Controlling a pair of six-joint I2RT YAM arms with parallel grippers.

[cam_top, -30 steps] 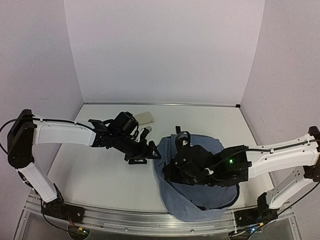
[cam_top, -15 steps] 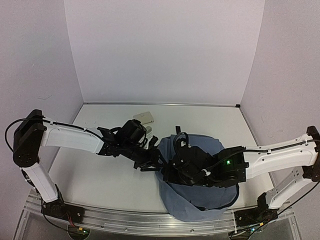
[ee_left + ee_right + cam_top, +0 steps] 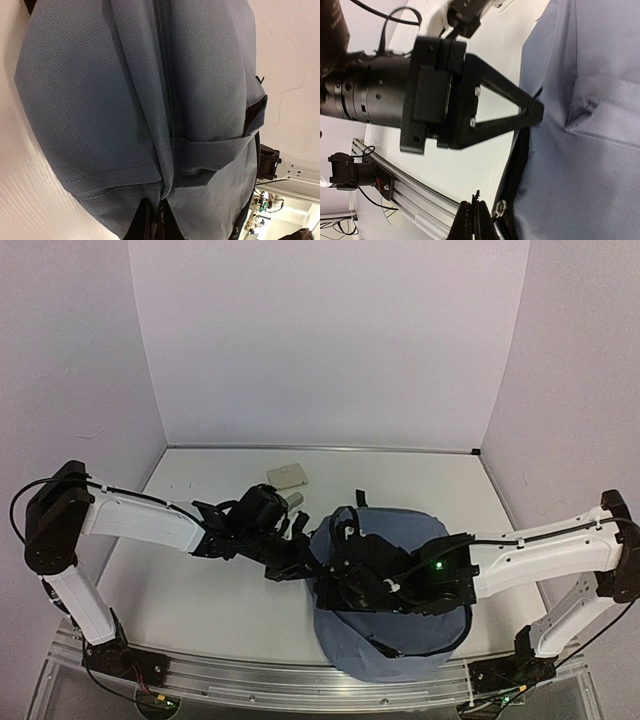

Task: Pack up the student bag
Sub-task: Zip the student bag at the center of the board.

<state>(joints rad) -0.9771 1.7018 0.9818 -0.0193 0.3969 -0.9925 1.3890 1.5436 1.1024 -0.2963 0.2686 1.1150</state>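
The student bag [image 3: 400,620], grey-blue fabric, lies at the front right of the table and fills the left wrist view [image 3: 100,100]. My left gripper [image 3: 306,568] is shut on a fold of the bag's left edge, and its dark fingertips [image 3: 142,222] pinch the cloth at the seam. In the right wrist view the left gripper [image 3: 536,113] shows with its tip against the bag's edge [image 3: 590,150]. My right gripper [image 3: 475,217] is shut on a thin black zip pull, next to the metal slider [image 3: 499,207]. From above, the right gripper [image 3: 347,585] sits over the bag's left side.
A small cream card-like item [image 3: 287,475] lies near the back of the table. The metal rail [image 3: 250,680] runs along the front edge. White walls close the table in on three sides.
My left gripper moved right to the bag's left edge and shut on the fabric. The bag has bunched up and looks rounder. The right arm shifted slightly left.
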